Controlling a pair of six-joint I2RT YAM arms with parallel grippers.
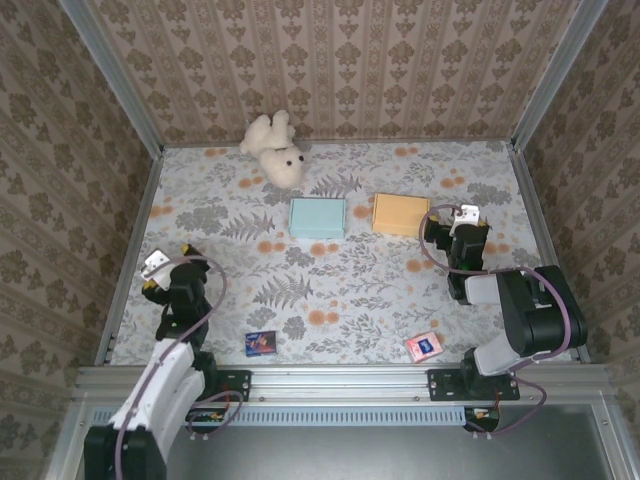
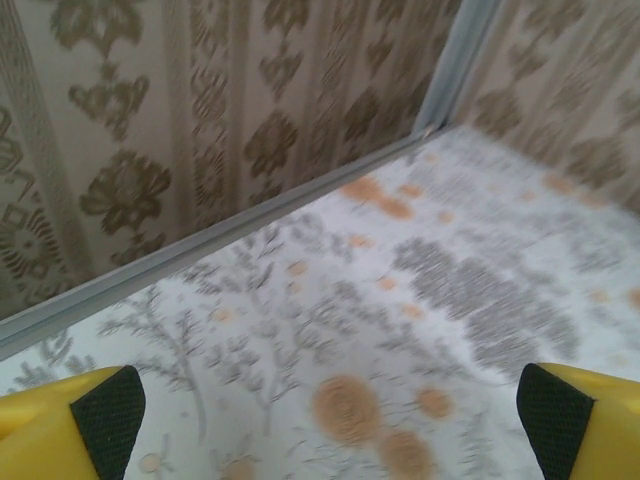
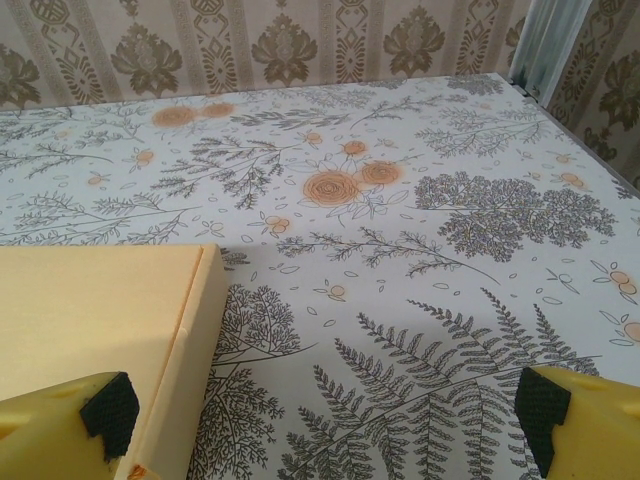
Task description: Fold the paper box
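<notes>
1. Left gripper (image 1: 168,265): yours on the left side of the table (image 1: 350,290), near the side wall. From its wrist camera the left gripper (image 2: 330,410) has its jaws standing wide apart, with black pads (image 2: 108,415) on yellow fingers and only flowered cloth between them.
2. Right gripper (image 1: 453,215): yours on the right side, just beside the orange box. From its wrist camera the right gripper (image 3: 325,410) is likewise spread wide, clamped on nothing. Its one pad (image 3: 108,412) sits over the box's near corner; you cannot tell whether it touches.
3. Orange paper box (image 1: 400,213): lying flat, right of centre toward the back. The wrist camera shows the orange paper box (image 3: 100,310) at lower left, with its short edge running toward you.
4. Pale blue paper box (image 1: 318,217): lying flat at centre, just left of the orange one, apart from it.
5. Cream teddy bear (image 1: 275,150): on its back near the far wall.
6. Dark blue card (image 1: 261,343): near edge, left of centre.
7. Pink card (image 1: 424,346): near edge, right of centre
</notes>
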